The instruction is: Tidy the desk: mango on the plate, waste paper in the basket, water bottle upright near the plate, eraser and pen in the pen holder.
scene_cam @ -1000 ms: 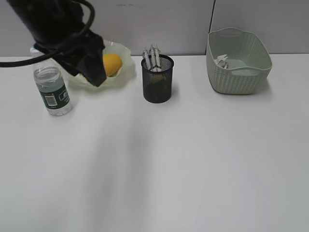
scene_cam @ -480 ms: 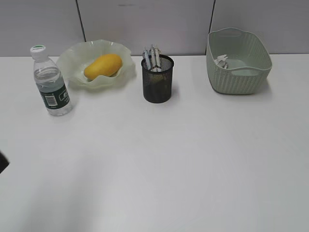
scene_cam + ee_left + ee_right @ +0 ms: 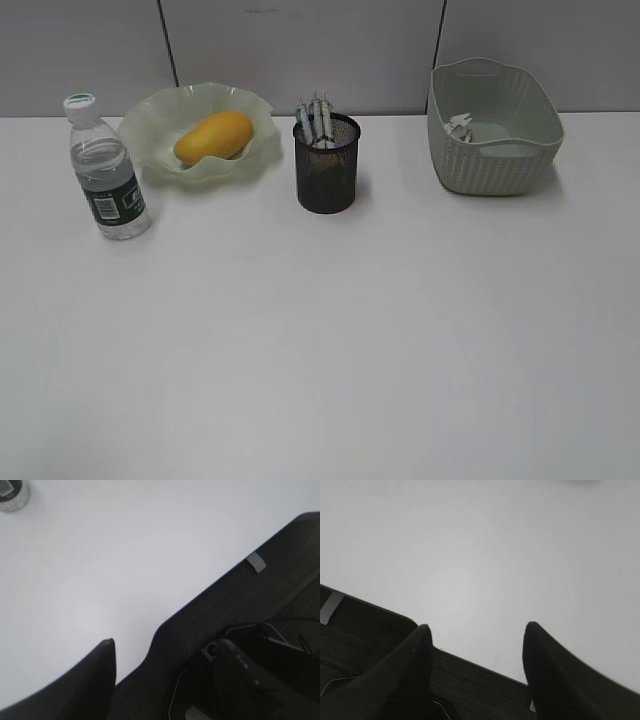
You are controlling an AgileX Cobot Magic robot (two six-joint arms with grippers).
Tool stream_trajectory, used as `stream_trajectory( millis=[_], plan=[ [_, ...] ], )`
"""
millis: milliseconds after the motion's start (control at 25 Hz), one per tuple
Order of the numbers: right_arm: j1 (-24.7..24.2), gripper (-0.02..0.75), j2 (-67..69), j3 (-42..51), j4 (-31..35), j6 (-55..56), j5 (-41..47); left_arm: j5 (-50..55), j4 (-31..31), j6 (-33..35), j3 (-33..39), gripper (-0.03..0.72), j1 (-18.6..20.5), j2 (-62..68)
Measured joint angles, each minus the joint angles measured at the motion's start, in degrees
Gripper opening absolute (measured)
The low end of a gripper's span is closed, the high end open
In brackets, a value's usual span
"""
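In the exterior view the water bottle (image 3: 108, 170) stands upright on the desk (image 3: 330, 330), just left of the plate (image 3: 165, 125). The mango (image 3: 213, 136) lies in the plate. The black mesh pen holder (image 3: 326, 165) holds pens (image 3: 317, 118); no eraser shows. The waste paper (image 3: 460, 126) lies in the basket (image 3: 492, 150). Neither arm shows in the exterior view. My left gripper (image 3: 165, 647) is open and empty over the desk's near edge, with the bottle (image 3: 10, 492) far off. My right gripper (image 3: 477, 630) is open and empty over the desk's edge.
Both wrist views show the white desk top ending at a dark floor area below the fingers. A grey wall runs behind the desk in the exterior view.
My left arm, which hung over the plate and bottle a second ago, has drawn back to the lower left and left the exterior view. The objects have not moved.
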Motion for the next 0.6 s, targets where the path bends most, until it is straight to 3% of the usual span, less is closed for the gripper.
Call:
stream_trajectory(
  millis=[280, 600],
  plan=[
    [0.0, 0.459, 0.0, 0.0, 0.0, 0.0, 0.0, -0.14, 0.18, -1.58, 3.83, 0.475, -0.05, -12.54],
    [0.0, 0.459, 0.0, 0.0, 0.0, 0.0, 0.0, -4.92, 1.13, -2.04, 8.05, 0.475, -0.05, -13.71]
  ],
)
